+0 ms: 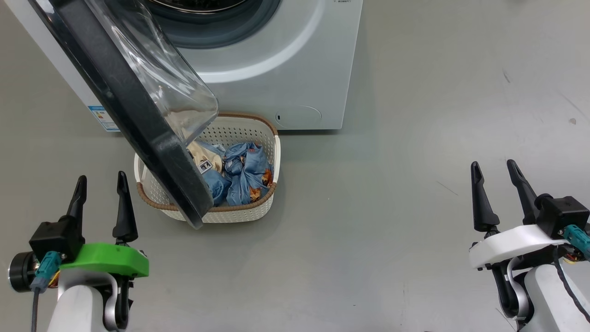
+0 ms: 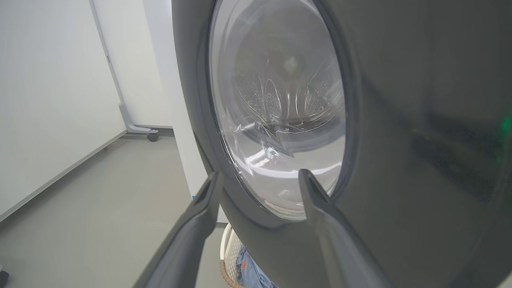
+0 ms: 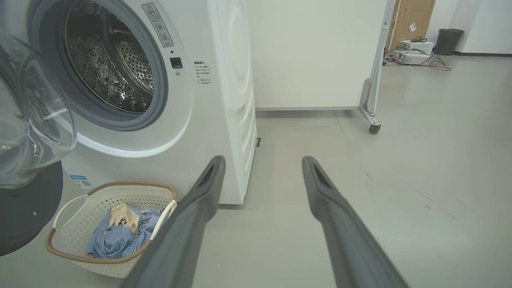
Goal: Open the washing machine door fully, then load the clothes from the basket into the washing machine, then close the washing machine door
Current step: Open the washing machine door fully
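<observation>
The white washing machine stands ahead with its round black door swung open over the left part of the basket. The cream basket sits on the floor in front of the washer and holds blue printed clothes. The steel drum is exposed. My left gripper is open, low left, close to the door's outer face. My right gripper is open far to the right, over bare floor.
Grey floor spreads around the basket and to the right. A white wheeled partition stands beyond the washer, with a caster on the floor. Boxes, cables and a dark bin sit far back.
</observation>
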